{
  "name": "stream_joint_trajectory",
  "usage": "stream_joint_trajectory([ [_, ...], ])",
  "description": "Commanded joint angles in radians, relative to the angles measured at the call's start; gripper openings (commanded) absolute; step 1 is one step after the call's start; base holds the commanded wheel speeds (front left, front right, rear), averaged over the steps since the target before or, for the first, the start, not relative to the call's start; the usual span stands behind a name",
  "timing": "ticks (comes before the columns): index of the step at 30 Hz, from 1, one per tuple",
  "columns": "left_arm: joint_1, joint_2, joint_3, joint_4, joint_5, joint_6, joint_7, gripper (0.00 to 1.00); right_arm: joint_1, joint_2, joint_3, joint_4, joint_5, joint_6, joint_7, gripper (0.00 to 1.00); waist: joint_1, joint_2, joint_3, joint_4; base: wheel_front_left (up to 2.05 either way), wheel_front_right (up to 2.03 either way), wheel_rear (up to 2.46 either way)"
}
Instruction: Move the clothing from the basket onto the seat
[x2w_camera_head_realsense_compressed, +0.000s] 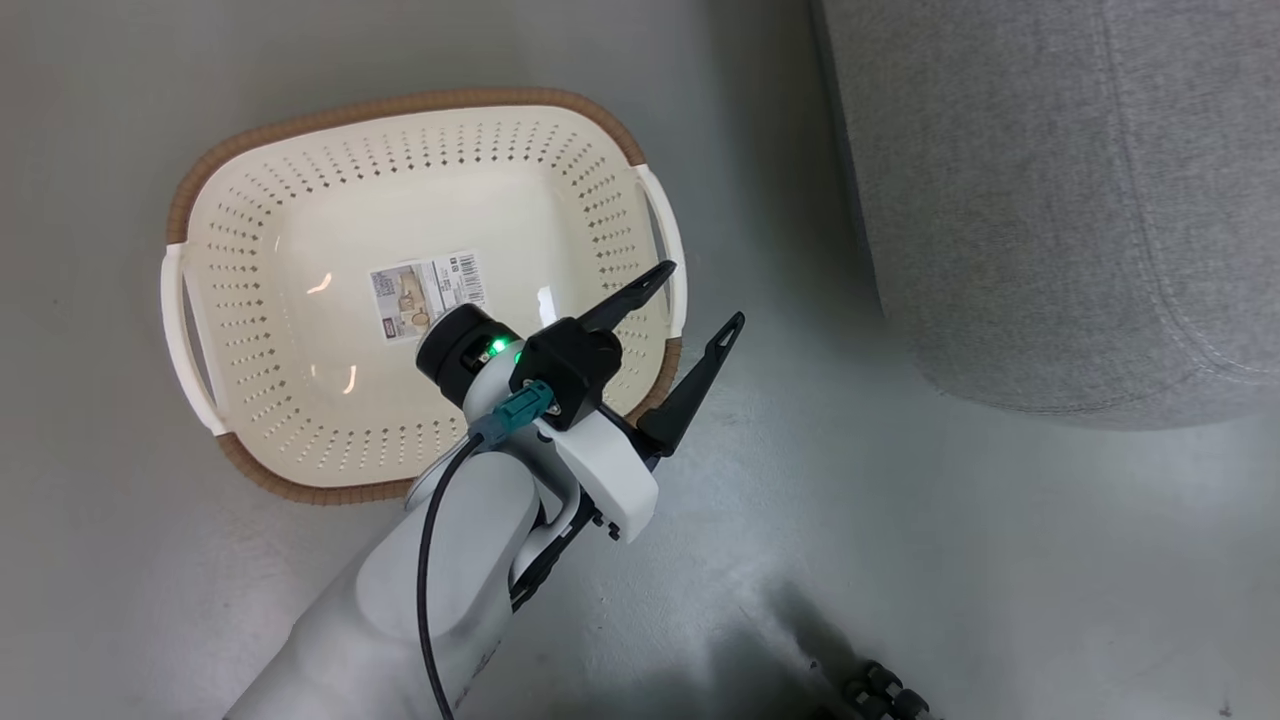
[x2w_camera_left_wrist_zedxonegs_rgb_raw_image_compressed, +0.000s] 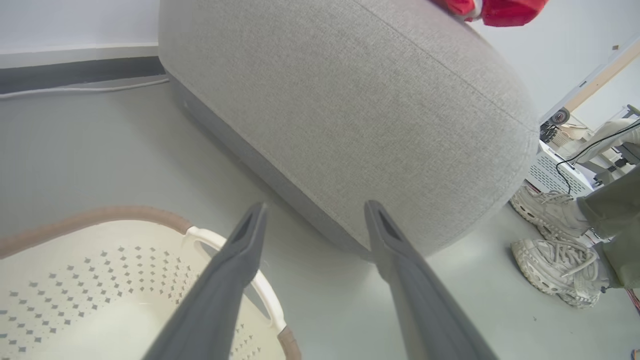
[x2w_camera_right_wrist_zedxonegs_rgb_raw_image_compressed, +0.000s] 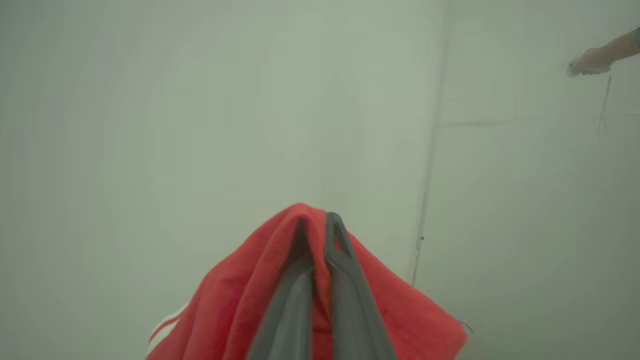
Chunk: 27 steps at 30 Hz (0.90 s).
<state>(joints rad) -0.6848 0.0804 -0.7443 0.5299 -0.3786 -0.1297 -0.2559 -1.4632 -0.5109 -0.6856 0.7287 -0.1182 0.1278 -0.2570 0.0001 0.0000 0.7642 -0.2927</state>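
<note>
The cream basket (x2w_camera_head_realsense_compressed: 240, 250) with a brown rim lies on the grey floor, and its inside shows just a label (x2w_camera_head_realsense_compressed: 428, 293). My left gripper (x2w_camera_head_realsense_compressed: 702, 294) hangs open over the basket's right handle, fingers pointing toward the grey seat (x2w_camera_head_realsense_compressed: 1050, 200). In the left wrist view the open gripper (x2w_camera_left_wrist_zedxonegs_rgb_raw_image_compressed: 316, 207) points at the seat's rounded side (x2w_camera_left_wrist_zedxonegs_rgb_raw_image_compressed: 360, 115), with the basket's rim (x2w_camera_left_wrist_zedxonegs_rgb_raw_image_compressed: 100, 215) at lower left. Red clothing (x2w_camera_left_wrist_zedxonegs_rgb_raw_image_compressed: 500, 10) peeks in at the top edge above the seat. My right gripper (x2w_camera_right_wrist_zedxonegs_rgb_raw_image_compressed: 318, 220) is shut on red clothing (x2w_camera_right_wrist_zedxonegs_rgb_raw_image_compressed: 240, 280), held up against a pale wall.
A person's white sneakers (x2w_camera_left_wrist_zedxonegs_rgb_raw_image_compressed: 550, 215) stand on the floor right of the seat, near pale equipment (x2w_camera_left_wrist_zedxonegs_rgb_raw_image_compressed: 555, 170). A white cable (x2w_camera_left_wrist_zedxonegs_rgb_raw_image_compressed: 85, 91) runs along the wall base. A person's hand (x2w_camera_right_wrist_zedxonegs_rgb_raw_image_compressed: 590, 62) shows at upper right. Dark parts (x2w_camera_head_realsense_compressed: 880, 690) sit at the bottom edge.
</note>
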Motion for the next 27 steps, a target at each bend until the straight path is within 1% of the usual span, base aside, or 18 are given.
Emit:
stream_joint_trajectory([
  [1, 0.004, -0.011, 0.014, -0.023, 0.004, -0.001, -0.006, 1.0, 0.018, -0.004, -0.007, 0.007, -0.01, 0.003, -0.005, 0.0, -0.0001, 0.0, 0.023, 0.024, 0.0, 0.0, 0.0],
  [4, 0.003, -0.014, 0.017, -0.021, 0.007, -0.001, -0.006, 1.0, 0.021, 0.024, 0.018, 0.066, 0.001, 0.003, -0.005, 0.0, -0.0001, 0.0, 0.042, 0.038, 0.0, 0.0, 0.0],
  [8, 0.001, -0.018, 0.023, -0.02, 0.012, -0.001, -0.006, 1.0, 0.024, 0.054, 0.09, 0.17, 0.042, 0.003, -0.005, 0.0, -0.0001, 0.0, 0.058, 0.05, 0.0, 0.0, 0.0],
  [11, 0.001, -0.022, 0.019, -0.02, 0.009, -0.001, -0.006, 1.0, 0.047, 0.074, 0.146, 0.245, 0.094, 0.003, -0.005, 0.0, -0.0001, 0.0, 0.056, 0.059, 0.0, 0.0, 0.0],
  [12, 0.001, -0.022, 0.019, -0.02, 0.009, -0.001, -0.006, 1.0, 0.047, 0.074, 0.146, 0.245, 0.094, 0.003, -0.005, 0.0, -0.0001, 0.0, 0.056, 0.059, 0.0, 0.0, 0.0],
  [14, 0.001, -0.024, 0.02, -0.024, 0.005, -0.001, -0.006, 1.0, 0.079, 0.082, 0.197, 0.267, 0.126, 0.003, -0.005, 0.0, -0.0001, 0.0, 0.049, 0.066, 0.0, 0.0, 0.0],
  [20, 0.001, -0.028, 0.036, -0.037, 0.0, -0.001, -0.006, 1.0, 0.192, 0.102, 0.31, 0.26, 0.273, 0.003, -0.005, 0.0, -0.0001, 0.0, 0.022, 0.077, 0.0, 0.0, 0.0],
  [21, 0.002, -0.028, 0.037, -0.038, -0.001, -0.001, -0.006, 1.0, 0.213, 0.107, 0.329, 0.249, 0.301, 0.003, -0.005, 0.29, -0.0001, 0.0, 0.016, 0.078, 0.0, 0.0, 0.0],
  [22, 0.002, -0.029, 0.038, -0.039, -0.002, -0.001, -0.006, 1.0, 0.235, 0.109, 0.346, 0.238, 0.327, 0.003, -0.005, 0.8, -0.0001, 0.0, 0.01, 0.08, 0.0, 0.0, 0.0],
  [23, 0.004, -0.029, 0.038, -0.04, -0.003, -0.001, -0.006, 1.0, 0.256, 0.11, 0.362, 0.224, 0.354, 0.003, -0.005, 1.0, -0.0001, 0.0, 0.002, 0.081, 0.0, 0.0, 0.0],
  [27, 0.014, -0.03, 0.052, -0.051, -0.008, -0.001, -0.006, 1.0, 0.334, 0.104, 0.429, 0.179, 0.43, 0.003, -0.005, 1.0, -0.0001, 0.0, -0.034, 0.09, 0.0, 0.0, 0.0],
])
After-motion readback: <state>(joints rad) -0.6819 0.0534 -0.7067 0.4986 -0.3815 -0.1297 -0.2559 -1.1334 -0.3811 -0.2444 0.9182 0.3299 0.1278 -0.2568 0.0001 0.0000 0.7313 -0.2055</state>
